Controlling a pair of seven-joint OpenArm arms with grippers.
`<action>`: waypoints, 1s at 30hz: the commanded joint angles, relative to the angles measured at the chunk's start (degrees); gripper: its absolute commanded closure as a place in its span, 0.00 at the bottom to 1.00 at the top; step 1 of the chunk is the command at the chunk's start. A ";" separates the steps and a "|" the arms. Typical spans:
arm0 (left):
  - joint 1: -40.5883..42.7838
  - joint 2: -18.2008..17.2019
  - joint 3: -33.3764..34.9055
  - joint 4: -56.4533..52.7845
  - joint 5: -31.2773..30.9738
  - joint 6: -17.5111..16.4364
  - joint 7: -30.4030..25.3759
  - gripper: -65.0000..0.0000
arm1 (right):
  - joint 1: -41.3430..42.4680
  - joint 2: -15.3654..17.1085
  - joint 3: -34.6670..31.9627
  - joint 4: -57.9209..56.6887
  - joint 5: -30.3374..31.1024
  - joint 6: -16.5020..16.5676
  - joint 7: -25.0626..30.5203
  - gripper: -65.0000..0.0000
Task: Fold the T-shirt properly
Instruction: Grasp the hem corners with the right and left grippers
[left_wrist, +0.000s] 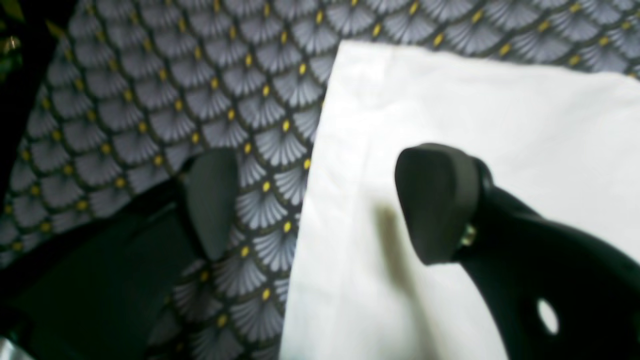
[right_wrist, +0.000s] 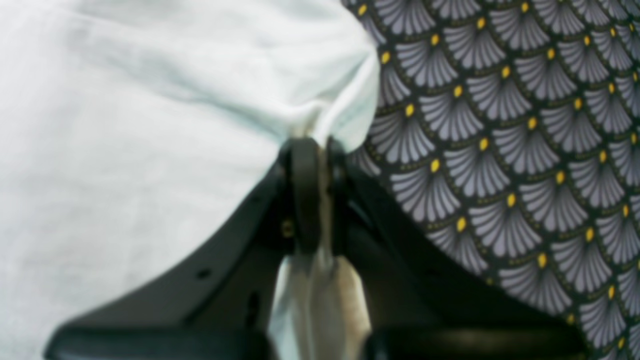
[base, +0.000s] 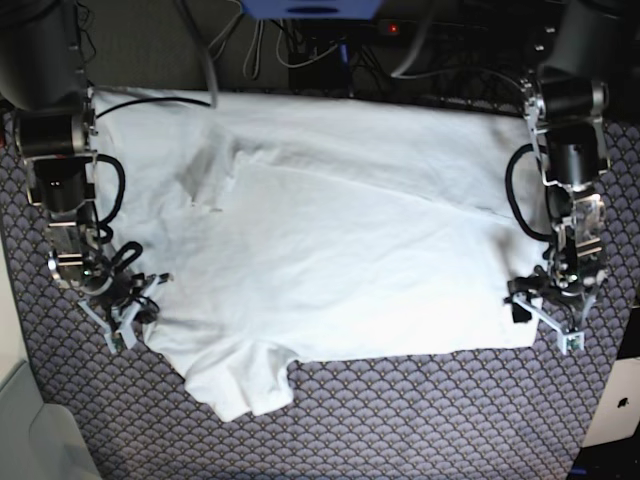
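Note:
The white T-shirt (base: 330, 260) lies spread across the table, with a sleeve bunched at its front left. My right gripper (base: 132, 312) is at the shirt's left edge. In the right wrist view it (right_wrist: 317, 150) is shut on a pinched fold of the shirt (right_wrist: 125, 125), and cloth hangs down between the fingers. My left gripper (base: 538, 306) is at the shirt's right front corner. In the left wrist view it (left_wrist: 322, 205) is open and straddles the shirt's edge (left_wrist: 475, 110). One finger (left_wrist: 435, 200) is over the cloth, the other over the tablecloth.
A grey fan-patterned tablecloth with yellow dots (base: 400, 420) covers the table and shows along the front and both sides. Cables and a power strip (base: 320, 40) lie behind the shirt. A pale object (base: 615, 405) stands at the front right edge.

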 joint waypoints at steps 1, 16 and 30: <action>-3.24 -0.86 -0.03 -1.73 -0.14 0.13 -3.48 0.21 | 1.73 0.67 0.13 0.72 0.02 -0.23 0.49 1.00; -13.70 1.17 8.06 -30.83 -0.23 0.21 -23.17 0.21 | 1.73 0.58 0.13 0.81 0.02 -0.23 0.49 1.00; -13.35 0.64 7.80 -30.83 -0.58 0.21 -22.82 1.00 | 1.99 0.85 0.66 3.09 0.28 0.21 0.49 1.00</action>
